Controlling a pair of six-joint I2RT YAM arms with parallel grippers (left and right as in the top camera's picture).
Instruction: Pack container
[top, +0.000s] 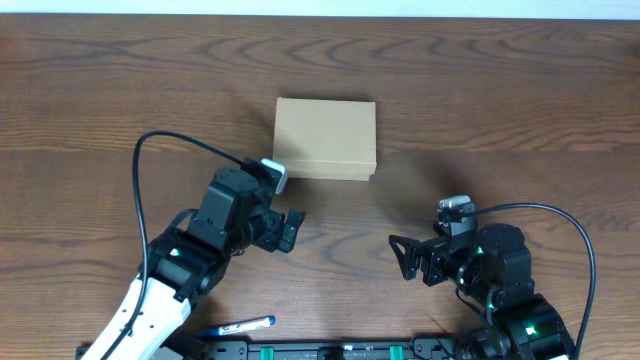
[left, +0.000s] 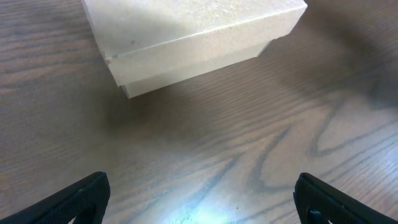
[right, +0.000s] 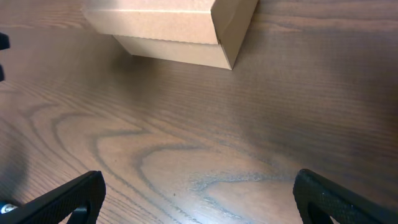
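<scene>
The closed cardboard container (top: 325, 138) sits mid-table, its long axis running left to right and its front edge facing the arms. It lies ahead of both grippers and touches neither: the left gripper (top: 289, 230) is nearer, off its front-left corner, and the right gripper (top: 408, 258) is farther away. Both stand wide open, holding nothing.

Overhead straight down on the bench (top: 500, 100); both wrist views low, close, toward the box (top: 325, 138), common to all three.
</scene>
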